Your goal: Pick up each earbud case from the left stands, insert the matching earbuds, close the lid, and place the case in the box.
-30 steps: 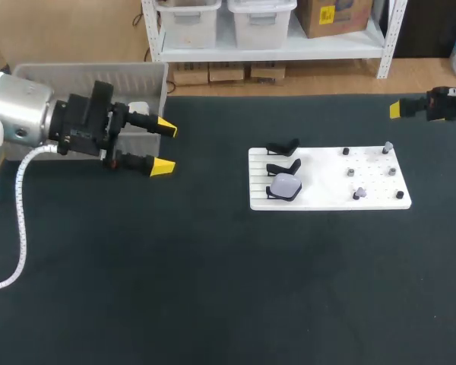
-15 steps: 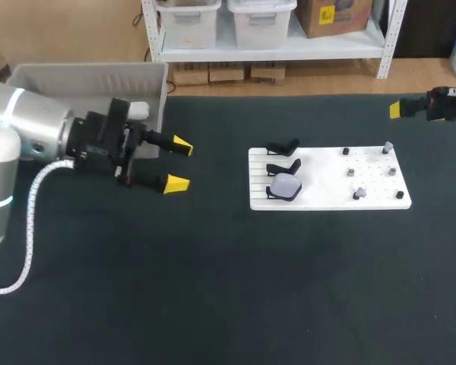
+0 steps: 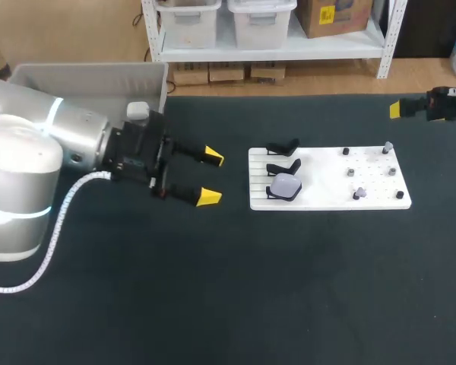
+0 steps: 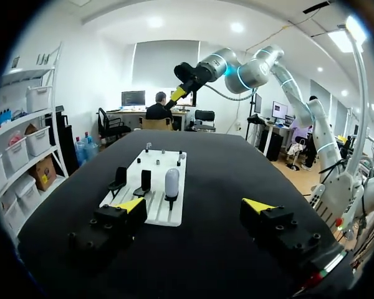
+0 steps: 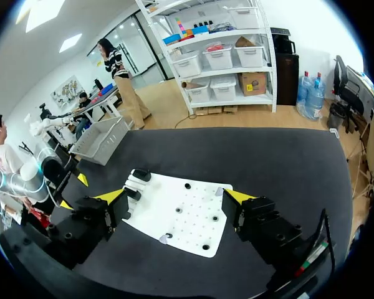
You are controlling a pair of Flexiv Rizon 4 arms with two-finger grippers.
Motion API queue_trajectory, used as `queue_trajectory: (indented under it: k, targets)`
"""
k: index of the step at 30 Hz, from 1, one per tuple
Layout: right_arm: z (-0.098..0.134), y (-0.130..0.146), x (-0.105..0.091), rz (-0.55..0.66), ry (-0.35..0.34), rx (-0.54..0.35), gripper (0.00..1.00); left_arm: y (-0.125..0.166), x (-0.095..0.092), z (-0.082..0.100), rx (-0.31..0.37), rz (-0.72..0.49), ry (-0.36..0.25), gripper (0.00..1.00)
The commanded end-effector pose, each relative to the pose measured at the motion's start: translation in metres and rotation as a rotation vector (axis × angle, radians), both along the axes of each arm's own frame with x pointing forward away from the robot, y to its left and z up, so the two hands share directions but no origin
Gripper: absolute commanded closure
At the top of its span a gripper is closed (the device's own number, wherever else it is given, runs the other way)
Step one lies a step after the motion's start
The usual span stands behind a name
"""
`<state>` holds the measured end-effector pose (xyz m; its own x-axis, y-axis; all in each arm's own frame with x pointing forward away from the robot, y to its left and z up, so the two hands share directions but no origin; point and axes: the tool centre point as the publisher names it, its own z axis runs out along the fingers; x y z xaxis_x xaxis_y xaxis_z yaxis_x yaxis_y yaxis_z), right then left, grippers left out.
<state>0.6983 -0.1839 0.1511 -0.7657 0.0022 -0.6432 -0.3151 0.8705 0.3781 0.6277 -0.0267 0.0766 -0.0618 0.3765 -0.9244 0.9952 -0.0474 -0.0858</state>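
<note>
Above the dark table (image 3: 289, 289), just left of the white board (image 3: 327, 199), find the left gripper (image 3: 210, 177): spread wide, grips nothing. On the board's left part, see a pale earbud case (image 3: 285, 186) resting on one of three black stands (image 3: 283, 147). At the table's far right edge, note the right gripper (image 5: 176, 196), likewise wide open and empty. Behind the left arm (image 3: 30, 160), spot the grey box (image 3: 83, 76).

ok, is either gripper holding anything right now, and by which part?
Nothing held. The left gripper is open and empty, short of the white board; the right gripper is open and empty too.
</note>
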Motion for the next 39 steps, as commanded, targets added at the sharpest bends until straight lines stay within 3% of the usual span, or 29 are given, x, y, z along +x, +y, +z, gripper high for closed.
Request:
queue_trajectory:
  k: [1, 5, 6, 8, 10, 18, 21, 23, 25, 28, 39]
  targets:
    - [-0.001, -0.001, 0.001, 0.004, 0.000, 0.004, 0.00, -0.015, 0.009, -0.007, 0.011, -0.019, 0.002, 0.00]
    - [-0.001, -0.001, 0.001, 0.004, 0.000, 0.004, 0.00, -0.024, 0.011, -0.011, 0.024, -0.027, -0.017, 0.00]
    - [-0.001, -0.001, 0.001, 0.004, 0.000, 0.004, 0.00, -0.026, 0.011, -0.011, 0.025, -0.028, -0.018, 0.03]
    - [-0.001, -0.001, 0.001, 0.004, 0.000, 0.004, 0.00, -0.031, 0.012, -0.014, 0.030, -0.034, -0.020, 0.22]
    - [-0.001, -0.001, 0.001, 0.004, 0.000, 0.004, 0.00, -0.035, 0.012, -0.016, 0.032, -0.035, -0.019, 0.29]
    - [-0.001, -0.001, 0.001, 0.004, 0.000, 0.004, 0.00, -0.049, 0.009, -0.024, 0.035, -0.039, -0.006, 0.43]
    - [-0.001, -0.001, 0.001, 0.004, 0.000, 0.004, 0.00, -0.052, 0.008, -0.028, 0.038, -0.038, 0.002, 0.41]
    - [-0.001, -0.001, 0.001, 0.004, 0.000, 0.004, 0.00, -0.054, 0.008, -0.030, 0.040, -0.037, 0.007, 0.31]
    - [-0.001, -0.001, 0.001, 0.004, 0.000, 0.004, 0.00, -0.055, 0.009, -0.031, 0.047, -0.036, 0.012, 0.32]
    - [-0.001, -0.001, 0.001, 0.004, 0.000, 0.004, 0.00, -0.058, 0.011, -0.034, 0.051, -0.035, 0.014, 0.25]
    - [-0.001, -0.001, 0.001, 0.004, 0.000, 0.004, 0.00, -0.065, 0.026, -0.042, 0.069, -0.024, 0.022, 0.34]
